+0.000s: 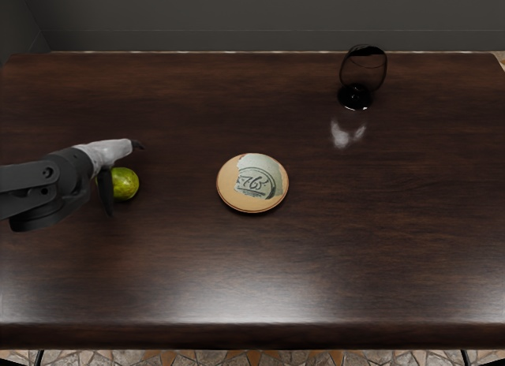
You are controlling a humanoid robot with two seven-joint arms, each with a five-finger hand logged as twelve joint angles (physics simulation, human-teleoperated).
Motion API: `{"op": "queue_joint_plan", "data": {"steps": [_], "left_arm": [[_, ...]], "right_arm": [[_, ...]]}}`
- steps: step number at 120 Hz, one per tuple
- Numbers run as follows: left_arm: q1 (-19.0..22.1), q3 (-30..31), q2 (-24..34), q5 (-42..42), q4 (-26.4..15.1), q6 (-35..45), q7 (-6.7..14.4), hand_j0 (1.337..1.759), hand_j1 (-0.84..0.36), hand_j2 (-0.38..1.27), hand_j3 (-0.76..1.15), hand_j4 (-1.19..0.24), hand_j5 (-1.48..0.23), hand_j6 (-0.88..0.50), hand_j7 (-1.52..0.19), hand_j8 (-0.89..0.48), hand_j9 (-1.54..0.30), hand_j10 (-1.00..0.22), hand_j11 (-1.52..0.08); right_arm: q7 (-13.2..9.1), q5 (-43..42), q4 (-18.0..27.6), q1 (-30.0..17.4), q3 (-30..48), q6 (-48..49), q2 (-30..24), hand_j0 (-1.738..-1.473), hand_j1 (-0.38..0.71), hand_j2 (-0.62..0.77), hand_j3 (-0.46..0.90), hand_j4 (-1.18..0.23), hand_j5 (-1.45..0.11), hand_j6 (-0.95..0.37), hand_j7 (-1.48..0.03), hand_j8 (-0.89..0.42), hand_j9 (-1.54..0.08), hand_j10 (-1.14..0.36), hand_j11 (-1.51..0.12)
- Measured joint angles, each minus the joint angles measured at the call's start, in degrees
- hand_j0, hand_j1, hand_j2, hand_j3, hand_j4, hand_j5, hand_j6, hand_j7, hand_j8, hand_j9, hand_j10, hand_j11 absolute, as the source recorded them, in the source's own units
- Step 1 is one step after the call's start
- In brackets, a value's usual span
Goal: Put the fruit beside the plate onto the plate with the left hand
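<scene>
Green-yellow roundish fruit (126, 184) sits on the dark brown wooden table (252, 287), well left of the round tan ceramic plate with grey-green print (252, 183) and level with it. Not on the plate, so the transfer is not done.

Grey-white five-finger left hand (107, 158) on a black arm is at the fruit, on the side away from the plate. Fingers are spread wide: one dark-tipped finger (136, 145) reaches past the fruit's far side, another (105, 200) hangs down on its near-left side. Nothing is gripped, and I cannot tell whether it touches the fruit.

Judged progress: the reach is about finished. Closing, lifting, carrying right to the plate and releasing are all left.

Fruit orientation: nearly round, with its left edge hidden by the hand. No stem or tip is visible, so pointing direction and long axis cannot be told.

Plate holds nothing. Dark tinted wine glass (363, 74) stands far behind and right of the plate, clear of the path.
</scene>
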Motion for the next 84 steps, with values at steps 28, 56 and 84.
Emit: {"op": "queue_joint_plan", "data": {"steps": [28, 56, 84], "left_arm": [[0.1, 0.0, 0.2, -0.1, 0.3, 0.0, 0.0, 1.658, 0.09, 0.05, 0.00, -0.22, -0.28, -0.22, -0.28, -0.22, -0.28, -0.22, -0.28], [0.3, 0.0, 0.0, -0.2, 0.4, 0.0, 0.0, 1.658, 0.01, 0.06, 0.00, -0.29, -0.37, -0.29, -0.37, -0.29, -0.37, -0.29, -0.37], [0.3, 0.0, -0.1, -0.3, 0.4, 0.0, 0.0, 1.658, -0.06, 0.07, 0.00, -0.35, -0.45, -0.35, -0.45, -0.35, -0.45, -0.35, -0.45]], "right_arm": [[0.0, 0.0, 0.0, 0.0, 0.0, 0.0, 0.0, -1.658, -0.32, -0.01, 0.00, -0.03, -0.03, -0.03, -0.03, -0.03, -0.03, -0.03, -0.03], [0.0, 0.0, 0.0, 0.0, 0.0, 0.0, 0.0, -1.658, -0.32, -0.01, 0.00, -0.03, -0.03, -0.03, -0.03, -0.03, -0.03, -0.03, -0.03], [0.0, 0.0, -0.1, 0.0, 0.0, 0.0, 0.0, -1.658, -0.32, -0.01, 0.00, -0.03, -0.03, -0.03, -0.03, -0.03, -0.03, -0.03, -0.03]]}}
